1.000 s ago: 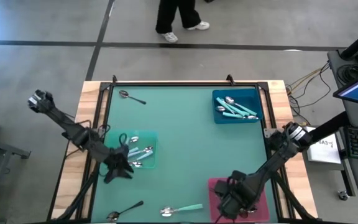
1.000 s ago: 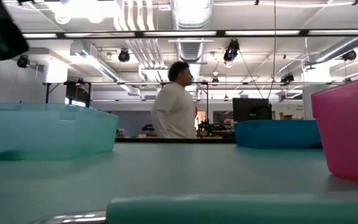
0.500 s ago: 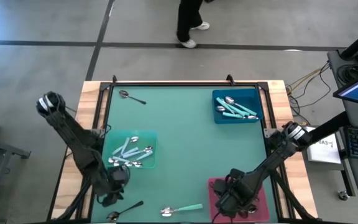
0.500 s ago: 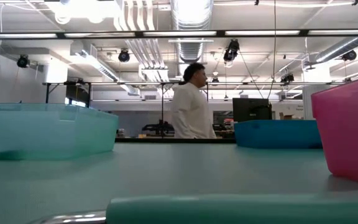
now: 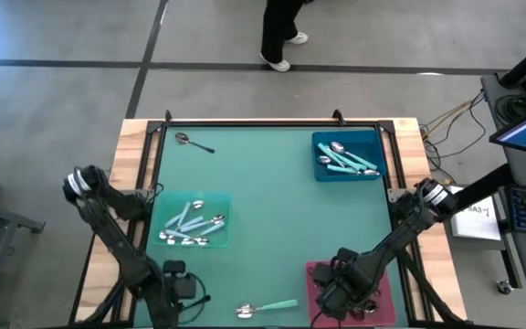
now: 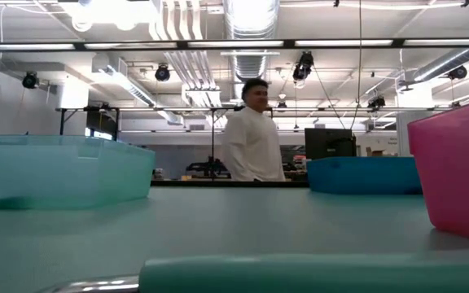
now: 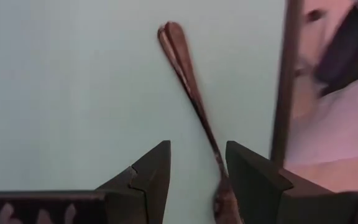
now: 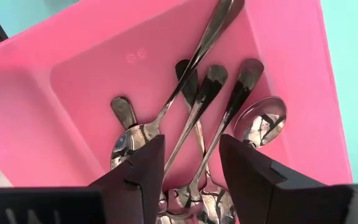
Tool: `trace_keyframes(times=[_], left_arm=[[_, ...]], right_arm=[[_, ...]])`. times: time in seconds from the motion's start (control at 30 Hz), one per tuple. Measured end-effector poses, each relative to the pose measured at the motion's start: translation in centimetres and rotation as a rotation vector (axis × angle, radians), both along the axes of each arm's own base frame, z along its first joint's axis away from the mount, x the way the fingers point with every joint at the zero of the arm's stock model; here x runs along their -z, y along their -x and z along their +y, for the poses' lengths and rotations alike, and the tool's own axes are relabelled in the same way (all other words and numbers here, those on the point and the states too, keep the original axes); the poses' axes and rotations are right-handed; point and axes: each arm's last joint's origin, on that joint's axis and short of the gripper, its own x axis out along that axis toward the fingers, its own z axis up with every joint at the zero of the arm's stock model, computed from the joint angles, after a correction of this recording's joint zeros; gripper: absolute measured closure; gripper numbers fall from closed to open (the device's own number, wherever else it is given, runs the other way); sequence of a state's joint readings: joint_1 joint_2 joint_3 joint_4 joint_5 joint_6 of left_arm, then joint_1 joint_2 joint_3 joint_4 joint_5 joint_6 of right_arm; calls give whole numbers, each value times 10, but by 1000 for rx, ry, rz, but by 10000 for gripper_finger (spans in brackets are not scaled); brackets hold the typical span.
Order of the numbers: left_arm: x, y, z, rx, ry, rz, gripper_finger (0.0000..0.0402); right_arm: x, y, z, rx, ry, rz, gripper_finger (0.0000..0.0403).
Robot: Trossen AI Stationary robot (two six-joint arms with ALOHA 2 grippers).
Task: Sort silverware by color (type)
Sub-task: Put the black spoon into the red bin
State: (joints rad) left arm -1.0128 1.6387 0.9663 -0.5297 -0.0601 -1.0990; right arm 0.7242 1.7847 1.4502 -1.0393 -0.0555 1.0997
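left end effector [image 7: 196, 171] open over dark spoon [image 7: 188, 87], touching nothing.

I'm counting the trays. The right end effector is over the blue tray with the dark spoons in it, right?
Not quite. The right end effector is over the pink tray, not a blue one; the right wrist view shows it. The dark spoons do lie in it. The blue tray sits at the table's far right corner, holding teal-handled spoons.
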Motion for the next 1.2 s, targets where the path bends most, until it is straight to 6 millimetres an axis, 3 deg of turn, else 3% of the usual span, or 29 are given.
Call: trace_keyframes(times=[0.3, 0.53, 0.67, 0.77, 0.87, 1.0, 1.2], left_arm=[[17, -14, -38, 32, -111, 50, 263], [32, -17, -44, -41, -256, 113, 267], [42, -18, -46, -51, -256, 133, 299], [44, -18, -47, -67, -242, 153, 350], [44, -18, -47, -106, -227, 166, 392], [39, -18, -46, -140, -205, 159, 396], [9, -17, -39, -181, -147, 78, 399]], right_arm=[[0, 0, 0, 0, -1, -1, 264], [0, 0, 1, -2, -5, -7, 264], [0, 0, 2, -4, -7, -10, 264], [0, 0, 2, -4, -7, -11, 265], [0, 0, 2, -4, -8, -12, 269], [0, 0, 2, -5, -17, -7, 275], [-6, 3, 3, -7, -101, 41, 284]])
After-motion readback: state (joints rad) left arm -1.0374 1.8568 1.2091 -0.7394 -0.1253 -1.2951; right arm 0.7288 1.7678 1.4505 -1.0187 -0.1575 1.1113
